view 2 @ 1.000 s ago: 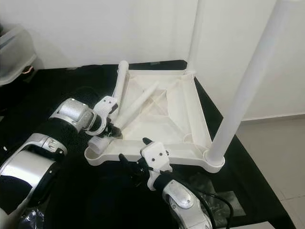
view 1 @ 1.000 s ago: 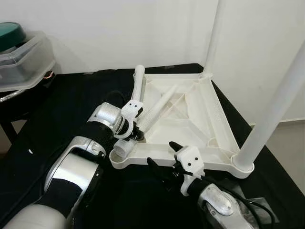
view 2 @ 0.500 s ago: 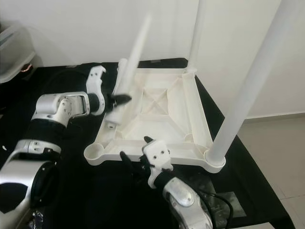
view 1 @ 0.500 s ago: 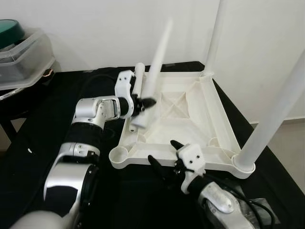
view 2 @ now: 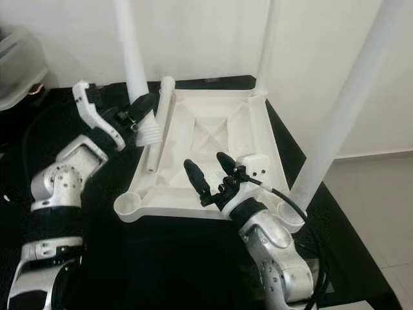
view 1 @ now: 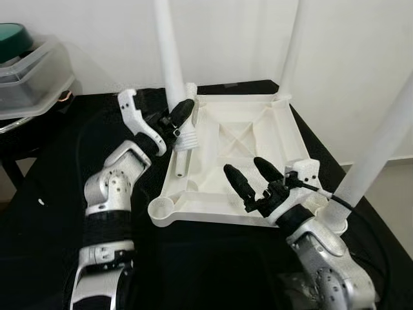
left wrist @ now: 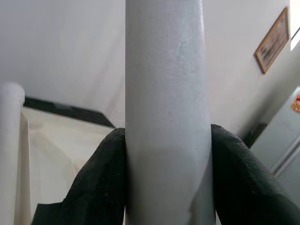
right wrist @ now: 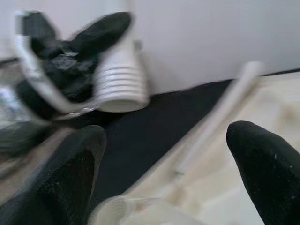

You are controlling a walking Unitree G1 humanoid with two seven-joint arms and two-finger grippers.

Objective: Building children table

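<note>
Left gripper clamped on upright leg above upturned tabletop, right gripper spread empty; two legs fitted, two left.

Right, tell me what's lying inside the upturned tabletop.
One loose white leg lies along the tabletop's left rim, on its ribbed underside. The right pincer covers part of the near edge.

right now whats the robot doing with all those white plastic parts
It is putting together a small white table that lies upside down on a black surface. Two legs already stand in its far-right and near-right corners. The left gripper is shut on a third leg, held upright above the far-left edge. Another leg lies loose along that edge. The right gripper hovers open over the near edge.
</note>
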